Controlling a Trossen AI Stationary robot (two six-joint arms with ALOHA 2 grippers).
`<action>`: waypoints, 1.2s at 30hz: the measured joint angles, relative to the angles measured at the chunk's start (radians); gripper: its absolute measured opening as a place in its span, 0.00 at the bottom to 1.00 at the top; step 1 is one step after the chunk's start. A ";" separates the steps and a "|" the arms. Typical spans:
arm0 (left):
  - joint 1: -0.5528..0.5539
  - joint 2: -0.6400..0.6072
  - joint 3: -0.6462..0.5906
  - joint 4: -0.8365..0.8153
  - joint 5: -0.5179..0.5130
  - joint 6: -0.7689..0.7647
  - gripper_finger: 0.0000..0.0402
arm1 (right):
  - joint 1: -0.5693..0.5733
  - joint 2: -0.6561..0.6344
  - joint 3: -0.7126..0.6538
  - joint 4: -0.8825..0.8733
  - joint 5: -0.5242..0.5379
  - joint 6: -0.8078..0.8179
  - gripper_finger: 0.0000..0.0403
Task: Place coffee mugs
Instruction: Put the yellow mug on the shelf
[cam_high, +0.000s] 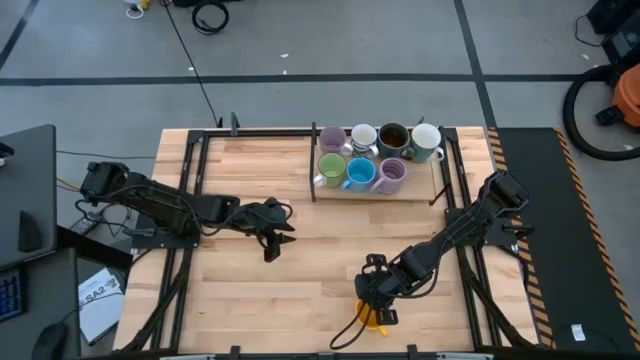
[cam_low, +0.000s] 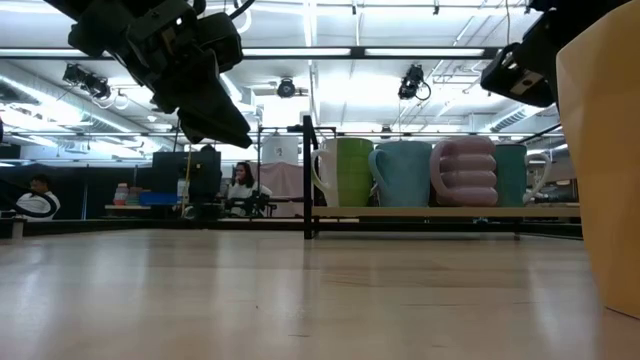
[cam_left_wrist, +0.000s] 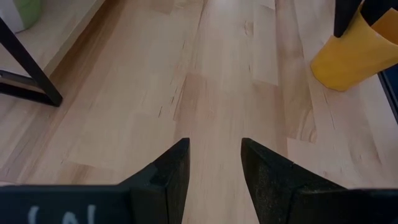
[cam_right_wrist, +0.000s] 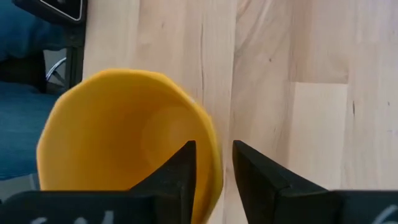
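Seven mugs are sitting on the rack (cam_high: 432, 196) at the table's (cam_high: 250, 290) far side, and I am counting them in the high view: lilac (cam_high: 333, 139), white (cam_high: 363, 136), dark (cam_high: 392, 135) and another white (cam_high: 427, 140) along the back, then green (cam_high: 332, 169), blue (cam_high: 360, 174) and lavender (cam_high: 391, 175) in front. The eighth, the yellow mug (cam_high: 374, 318), is standing upright near the table's front edge, well apart from the rack.

My right arm is reaching in from its base at the right side, stretching low and diagonally toward the front centre, with the right gripper (cam_high: 377, 300) pointing down over the yellow mug. In the right wrist view I am seeing its fingers (cam_right_wrist: 264, 180) straddling the mug's wall, one inside the cup and one outside, closing on the rim between them. The mug's base is resting on the wood.

My left arm is lying out from the left side toward the table's middle, elbow bent, with the left gripper (cam_high: 272, 240) hanging above bare wood, clear of everything. Its jaws are standing spread with nothing between them, as the left wrist view is showing, the fingers (cam_left_wrist: 174, 171) parted over the planks and the yellow mug off ahead beside the other arm.

In the low view, the left gripper is hovering above the tabletop, and people are sitting in the room behind.
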 joint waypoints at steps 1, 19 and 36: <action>0.000 0.000 0.000 0.000 0.000 0.000 0.37 | 0.000 0.000 0.000 -0.002 0.003 0.001 0.24; 0.000 0.000 0.000 0.000 0.000 0.008 0.37 | -0.058 -0.056 0.000 -0.135 0.034 0.202 0.10; 0.000 0.000 0.000 0.000 0.000 0.008 0.37 | -0.166 -0.408 0.000 -0.767 0.313 0.690 0.09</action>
